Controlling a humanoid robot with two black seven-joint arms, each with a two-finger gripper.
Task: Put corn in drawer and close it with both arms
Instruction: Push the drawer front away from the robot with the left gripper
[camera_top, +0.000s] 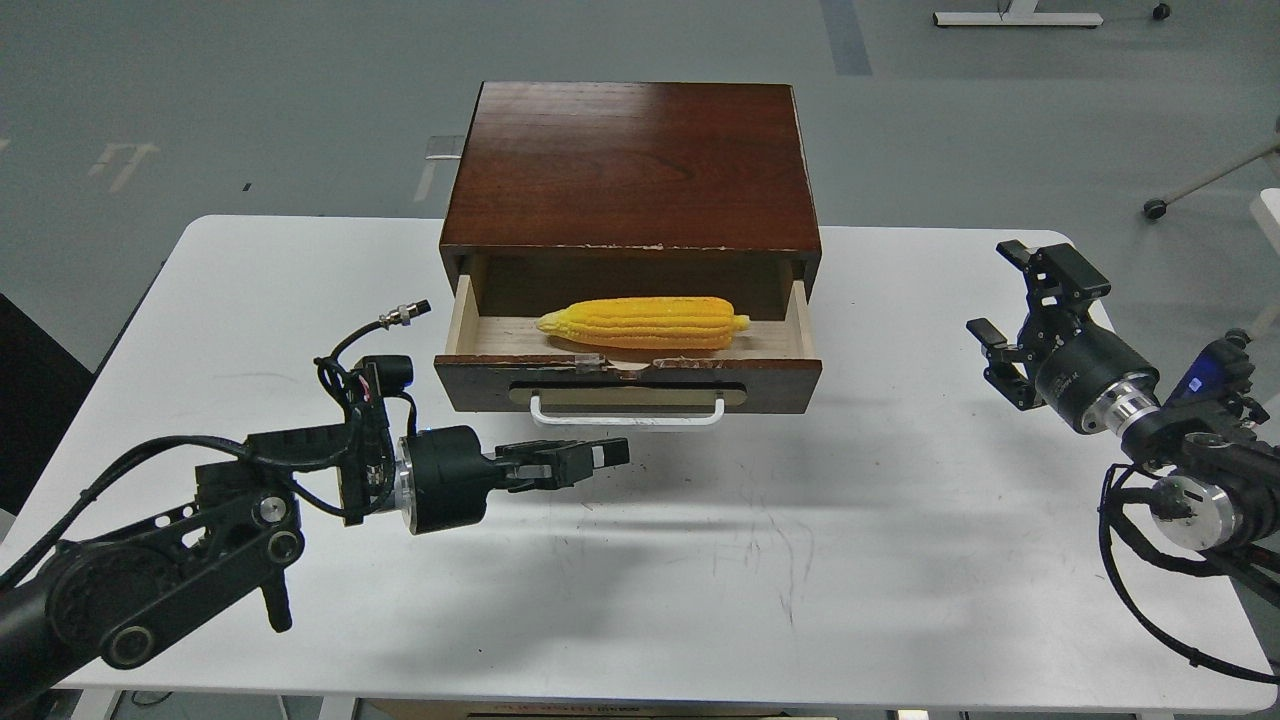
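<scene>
Corn (645, 322) is lying flat inside the pulled-out drawer (628, 381), tapered end pointing left. Left gripper (600, 458) sits just in front of the drawer's white handle (627, 411), a bit left of it, fingers pressed together and holding nothing. Right gripper (1003, 300) hangs well off to the drawer's right over the table (760, 560), fingers spread wide.

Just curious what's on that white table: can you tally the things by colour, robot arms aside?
Yellow: 1, the corn
Reddish-brown: 1, the wooden cabinet with its open drawer
Total: 2
</scene>
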